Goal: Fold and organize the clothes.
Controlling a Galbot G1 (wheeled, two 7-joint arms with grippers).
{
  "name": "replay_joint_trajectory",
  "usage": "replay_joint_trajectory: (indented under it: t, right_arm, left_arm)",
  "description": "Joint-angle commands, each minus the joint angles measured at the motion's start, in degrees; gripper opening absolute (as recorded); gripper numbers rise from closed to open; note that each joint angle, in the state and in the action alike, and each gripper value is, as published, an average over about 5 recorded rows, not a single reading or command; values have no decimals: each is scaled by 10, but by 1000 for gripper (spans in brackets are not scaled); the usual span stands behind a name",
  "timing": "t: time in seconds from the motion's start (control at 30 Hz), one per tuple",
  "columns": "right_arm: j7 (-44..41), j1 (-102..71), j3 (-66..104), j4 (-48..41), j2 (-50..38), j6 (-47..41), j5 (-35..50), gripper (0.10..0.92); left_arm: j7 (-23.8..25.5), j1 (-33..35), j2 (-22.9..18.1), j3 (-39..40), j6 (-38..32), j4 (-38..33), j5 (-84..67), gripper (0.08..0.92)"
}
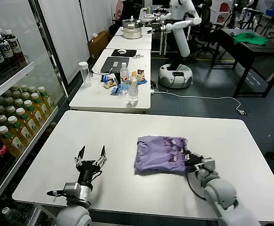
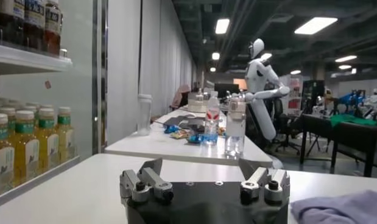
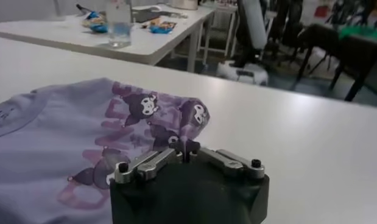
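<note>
The right tool [image 1: 191, 159] pinches the right edge of the folded lavender T-shirt [image 1: 159, 153] mid-desk [image 1: 104, 141], left tool [image 1: 90, 157] spread wide nearby; a final fold or tidy placement likely follows.

I count one purple shirt [image 1: 160, 154], two grippers, left [image 1: 90, 157] and right [image 1: 189, 157], and two white tables, near [image 1: 104, 141] and far [image 1: 99, 94].

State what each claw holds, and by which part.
The right claw is shut on the T-shirt at its printed edge. The left claw is open, holding nothing.
</note>
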Motion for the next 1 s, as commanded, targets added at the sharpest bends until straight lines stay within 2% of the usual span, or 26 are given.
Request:
replay_joint_trajectory:
  t: [0.03, 0.33, 0.53, 0.73, 0.83, 1.0]
  right_arm:
    - [-31, 6, 48, -27, -64, 116, -51, 176]
    - [6, -88, 119, 43, -21, 150, -81, 433]
    - [-12, -201, 195, 143, 5, 166, -85, 607]
    - [-41, -297, 245, 191, 26, 203, -96, 772]
    - [-49, -317, 251, 203, 39, 228, -107, 814]
    - [-43, -325, 249, 217, 52, 241, -113, 822]
  left_arm:
    - [2, 8, -1, 2, -1, -6, 3, 823]
    - [9, 23, 0, 4, -2, -23, 4, 823]
    - [21, 38, -4, 11, -6, -40, 3, 823]
    - [35, 54, -9, 21, -15, -55, 3, 823]
    - [39, 57, -14, 26, -16, -57, 4, 823]
    - [41, 60, -17, 28, -18, -59, 5, 823]
